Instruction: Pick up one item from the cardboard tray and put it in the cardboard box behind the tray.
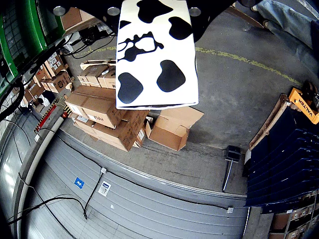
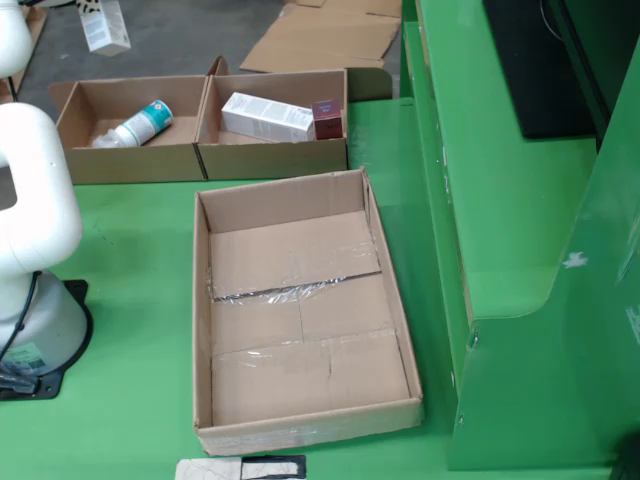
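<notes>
**Wrist view, left to right.** Stacked shipping boxes (image 1: pixel 99 107) of brown corrugated board stand on a grey concrete floor (image 1: pixel 234 84) at 9 o'clock. The carton (image 1: pixel 157 55), at 12 o'clock, is a flat-faced rectangular pack of smooth white card with rounded black cow-hide blotches. Its upper end meets a black mounting plate (image 1: pixel 209 15) with bright bolt heads. The claw's fingers are hidden, so its opening and its grip on the carton cannot be told.

**Fixed view, left to right.**
- The glossy white arm (image 2: pixel 30 290) rises at 9 o'clock from the matte green table (image 2: pixel 130 330).
- The same spotted carton (image 2: pixel 103 27) shows small at 11 o'clock, tilted, above and behind the trays.
- The left tray (image 2: pixel 130 163), of brown cardboard, holds a white bottle (image 2: pixel 140 125) with a teal band, lying on its side.
- The right tray (image 2: pixel 270 160), touching the first, holds a long white box (image 2: pixel 265 117) and a small dark red box (image 2: pixel 327 118) just beside it.
- The large cardboard box (image 2: pixel 300 425) sits at centre, open-topped, its floor flaps sealed with wrinkled clear tape.
</notes>
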